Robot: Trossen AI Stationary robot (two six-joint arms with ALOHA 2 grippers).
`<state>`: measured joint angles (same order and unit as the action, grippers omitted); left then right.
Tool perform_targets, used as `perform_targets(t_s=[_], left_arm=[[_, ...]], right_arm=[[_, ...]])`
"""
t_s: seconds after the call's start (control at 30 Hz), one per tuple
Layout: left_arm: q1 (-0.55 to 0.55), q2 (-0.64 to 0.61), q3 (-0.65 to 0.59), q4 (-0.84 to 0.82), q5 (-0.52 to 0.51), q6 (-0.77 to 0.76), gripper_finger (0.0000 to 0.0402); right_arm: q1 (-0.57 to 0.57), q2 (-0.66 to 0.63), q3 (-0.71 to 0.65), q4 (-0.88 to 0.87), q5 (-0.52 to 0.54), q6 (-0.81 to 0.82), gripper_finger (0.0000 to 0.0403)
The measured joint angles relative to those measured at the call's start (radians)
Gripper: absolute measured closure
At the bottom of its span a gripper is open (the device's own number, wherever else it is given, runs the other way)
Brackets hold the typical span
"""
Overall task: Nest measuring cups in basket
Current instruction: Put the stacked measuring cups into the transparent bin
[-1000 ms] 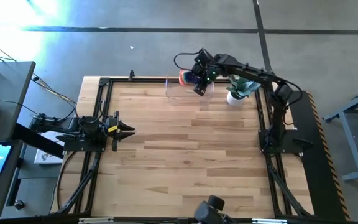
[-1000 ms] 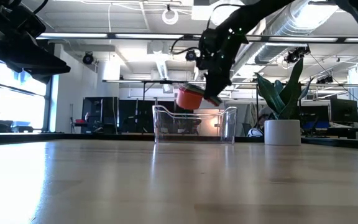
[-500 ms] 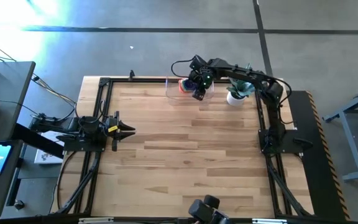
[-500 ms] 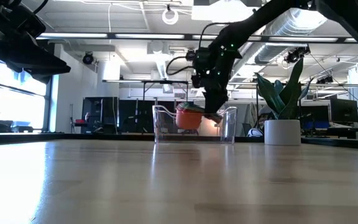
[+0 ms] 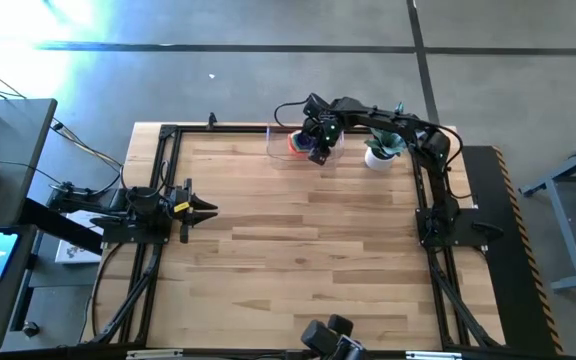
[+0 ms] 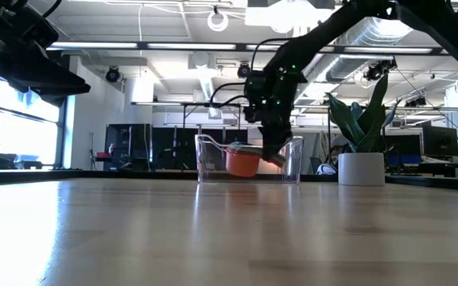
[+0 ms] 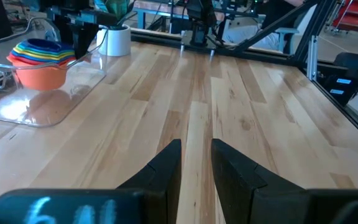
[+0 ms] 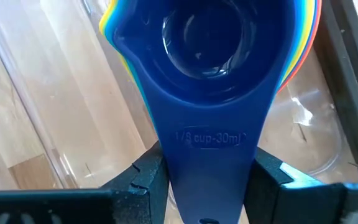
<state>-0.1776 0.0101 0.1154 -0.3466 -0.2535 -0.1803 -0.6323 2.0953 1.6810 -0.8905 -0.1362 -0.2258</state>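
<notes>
Gripping flat plastic handles, right pincer (image 5: 315, 150) holds nested measuring cups (image 6: 242, 161) inside clear basket (image 6: 209, 159).

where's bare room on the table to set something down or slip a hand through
Nearly all the wooden tabletop is bare, from the idle left end effector across to the right arm's base. The crowded spot is the far edge: the clear basket, the right end effector gripping the nested measuring cups inside it, and the white plant pot alongside.

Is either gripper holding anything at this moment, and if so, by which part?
The right gripper holds the nested stack of measuring cups by the flat handles, inside the basket. The left gripper holds nothing.
</notes>
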Motion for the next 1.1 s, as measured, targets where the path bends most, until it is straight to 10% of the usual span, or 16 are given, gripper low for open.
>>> perform_targets(t_s=[1.1], left_arm=[[0.0, 0.0, 0.0, 0.0, 0.0, 0.0, 0.0323]], right_arm=[[-0.003, -0.011, 0.026, -0.045, -0.005, 0.026, 0.0214]])
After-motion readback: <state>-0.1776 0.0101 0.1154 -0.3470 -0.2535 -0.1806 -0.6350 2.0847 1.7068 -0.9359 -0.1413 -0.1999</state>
